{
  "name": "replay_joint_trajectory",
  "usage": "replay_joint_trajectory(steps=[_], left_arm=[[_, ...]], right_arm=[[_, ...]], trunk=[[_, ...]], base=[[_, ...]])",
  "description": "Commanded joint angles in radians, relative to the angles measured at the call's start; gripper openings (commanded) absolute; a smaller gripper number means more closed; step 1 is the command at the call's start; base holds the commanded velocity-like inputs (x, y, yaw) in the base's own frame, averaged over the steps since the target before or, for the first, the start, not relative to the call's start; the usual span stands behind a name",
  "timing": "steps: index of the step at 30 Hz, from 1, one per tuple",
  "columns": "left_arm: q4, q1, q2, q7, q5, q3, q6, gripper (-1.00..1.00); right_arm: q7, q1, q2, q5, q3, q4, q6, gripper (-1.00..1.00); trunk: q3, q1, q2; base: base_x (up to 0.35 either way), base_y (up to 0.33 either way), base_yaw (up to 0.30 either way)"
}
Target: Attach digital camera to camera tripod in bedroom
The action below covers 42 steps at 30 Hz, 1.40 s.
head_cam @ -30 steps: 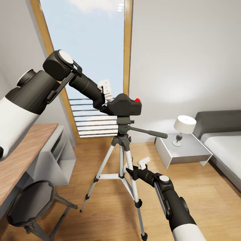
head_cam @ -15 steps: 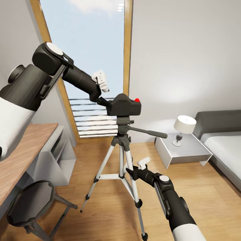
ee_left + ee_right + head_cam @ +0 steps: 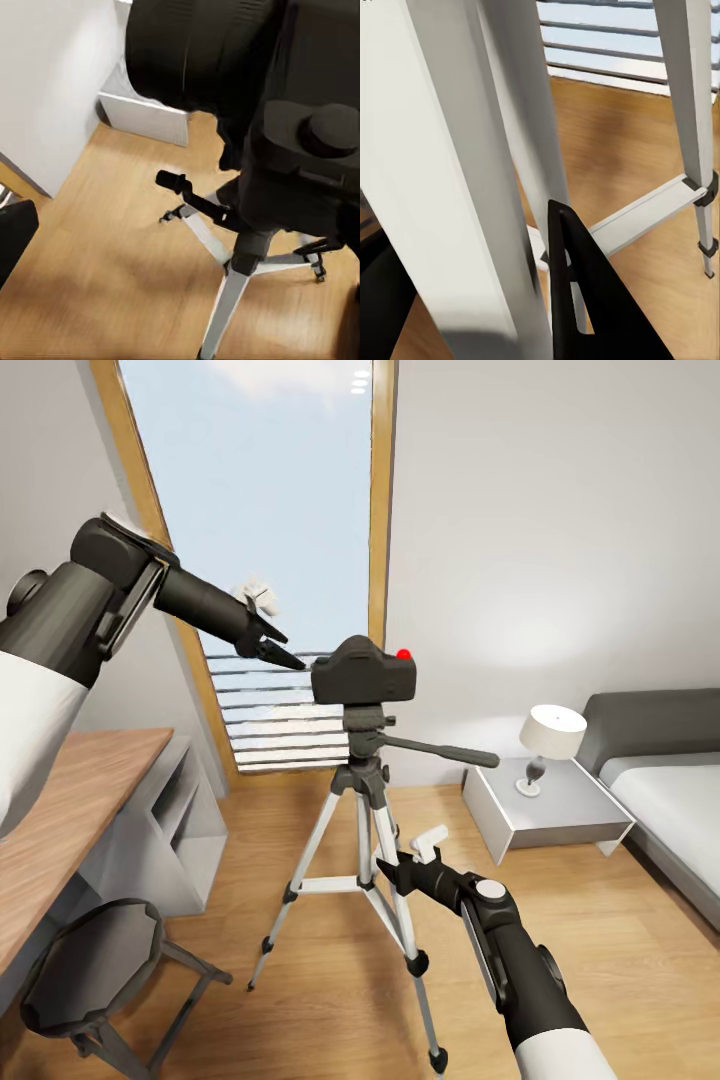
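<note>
from the head view we see the digital camera (image 3: 362,669) sitting on the head of the camera tripod (image 3: 362,830), which stands on the wood floor (image 3: 600,950) in front of the tall window (image 3: 270,540). our left gripper (image 3: 285,655) hangs just beside the camera's left end, holding nothing; we cannot tell how wide its jaws are. our right gripper (image 3: 385,868) is low against a tripod leg, and we cannot tell its jaws either.

in the left wrist view the camera (image 3: 225,67) looms close above the tripod (image 3: 232,277).

in the right wrist view one dark finger (image 3: 585,300) lies beside the silver legs (image 3: 457,172); we cannot tell its opening.
</note>
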Motion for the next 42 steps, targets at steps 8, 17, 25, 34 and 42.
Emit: replay_joint_trajectory(steps=[8, 17, 25, 34, 42], left_arm=[[0.223, 0.063, 0.044, -0.005, 0.040, 0.003, 0.024, 1.00], [0.680, 0.083, 0.062, 0.014, 0.055, 0.002, -0.005, 1.00], [0.891, 0.087, 0.062, 0.137, 0.065, 0.002, -0.182, 1.00], [0.942, 0.254, 0.044, 0.465, 0.209, 0.004, -0.244, 1.00], [0.947, 0.435, 0.026, 0.646, 0.475, 0.005, -0.251, 1.00]], right_arm=[[0.005, -0.001, 0.002, 0.009, -0.002, -0.024, 0.011, -1.00], [0.005, -0.001, 0.003, 0.008, -0.002, -0.020, 0.013, -1.00], [0.005, -0.001, 0.003, 0.008, -0.002, -0.017, 0.013, -1.00], [0.005, -0.001, 0.002, 0.005, -0.002, -0.015, 0.013, -1.00], [0.005, -0.001, -0.001, 0.001, -0.003, -0.013, 0.013, -1.00]], trunk=[[-0.002, 0.001, -0.002], [-0.002, 0.001, -0.002], [-0.002, 0.001, -0.002], [-0.002, 0.001, -0.002], [-0.002, 0.001, -0.002]], base=[[0.000, 0.000, 0.000], [0.000, 0.000, 0.000], [0.000, 0.000, 0.000], [0.000, 0.000, 0.000], [0.000, 0.000, 0.000]])
